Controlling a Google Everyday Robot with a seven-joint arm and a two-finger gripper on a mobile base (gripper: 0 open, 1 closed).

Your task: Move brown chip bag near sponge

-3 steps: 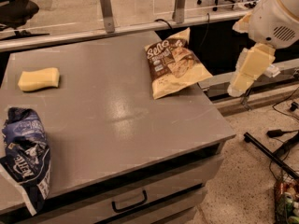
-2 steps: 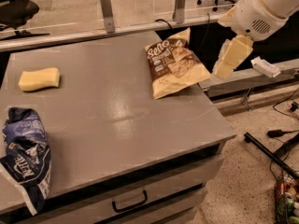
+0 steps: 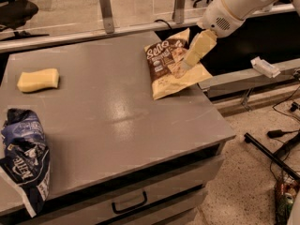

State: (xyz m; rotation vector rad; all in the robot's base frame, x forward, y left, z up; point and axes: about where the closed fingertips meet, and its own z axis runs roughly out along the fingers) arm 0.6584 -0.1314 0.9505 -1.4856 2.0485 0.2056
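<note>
Task undone: brown bag [image 3: 169, 65] at tabletop's [image 3: 117, 121] far right corner, sponge [image 3: 38, 79] by left edge. Gripper [image 3: 182, 69] hovers over the bag; its grip I cannot tell.

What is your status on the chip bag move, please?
Tool over right half of brown chip bag. Bag flat at far right of table, sponge far left, apart. Front left, dark blue bag, off the line between.

Gray table [image 3: 117, 111] carries sponge [image 3: 38, 80], blue bag [image 3: 26, 156], brown chip bag [image 3: 161, 62] under the gripper [image 3: 183, 65].
</note>
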